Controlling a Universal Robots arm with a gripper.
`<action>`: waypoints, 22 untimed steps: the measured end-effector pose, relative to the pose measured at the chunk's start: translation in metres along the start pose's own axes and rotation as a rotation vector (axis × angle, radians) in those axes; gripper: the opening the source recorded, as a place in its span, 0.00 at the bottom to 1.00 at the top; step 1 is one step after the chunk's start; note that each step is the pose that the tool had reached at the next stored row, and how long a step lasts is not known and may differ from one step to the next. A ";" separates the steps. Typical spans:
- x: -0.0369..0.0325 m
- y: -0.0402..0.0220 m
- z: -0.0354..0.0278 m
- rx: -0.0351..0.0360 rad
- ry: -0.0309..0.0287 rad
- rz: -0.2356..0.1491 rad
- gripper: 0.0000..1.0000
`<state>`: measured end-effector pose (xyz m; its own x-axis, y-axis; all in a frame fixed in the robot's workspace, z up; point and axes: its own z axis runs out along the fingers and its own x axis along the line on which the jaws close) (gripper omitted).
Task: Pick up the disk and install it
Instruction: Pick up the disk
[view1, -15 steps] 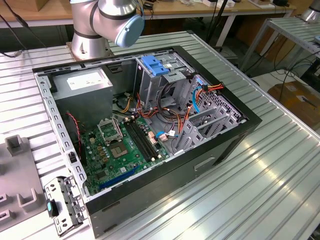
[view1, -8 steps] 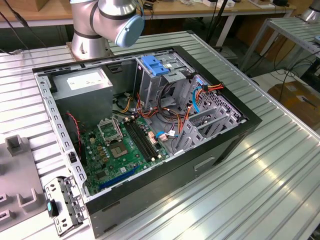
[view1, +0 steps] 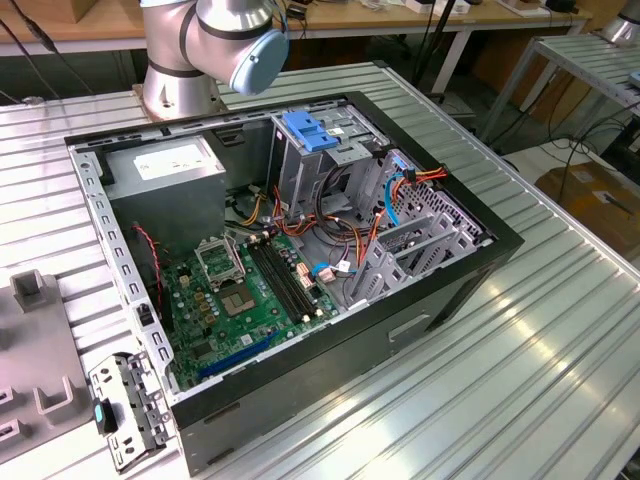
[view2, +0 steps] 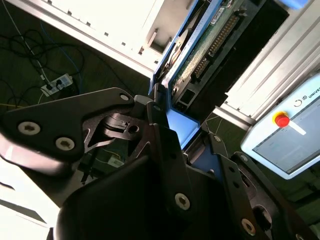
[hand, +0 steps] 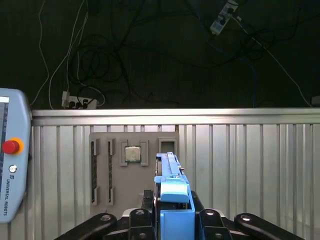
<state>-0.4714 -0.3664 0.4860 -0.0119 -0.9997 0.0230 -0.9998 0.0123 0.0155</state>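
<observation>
You have the disk (hand: 173, 192) in hand: the gripper (hand: 175, 220) is closed on its blue frame, edge-up betw. the 2 fingers, off the table. Pick-up looks done, approx. half. Install into the PC case (view1: 430, 300) is left.

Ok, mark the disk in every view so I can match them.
First wrist view: the disk stands edge-on in the hand, before the grey tray.
Second wrist view: the disk, green underside showing, juts from the hand.
Exterior view: the grey tray lies at the exterior view's left.
Shared landmark: the red button in both wrist views.
</observation>
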 end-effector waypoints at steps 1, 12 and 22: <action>0.0000 0.0000 -0.0011 -0.0001 0.0000 0.000 0.37; 0.0003 0.0002 -0.0138 0.0000 0.0000 0.000 0.37; 0.0005 0.0004 -0.0236 0.0000 -0.0004 0.000 0.37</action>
<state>-0.4714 -0.3664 0.5096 -0.0119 -0.9997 0.0226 -0.9998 0.0123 0.0155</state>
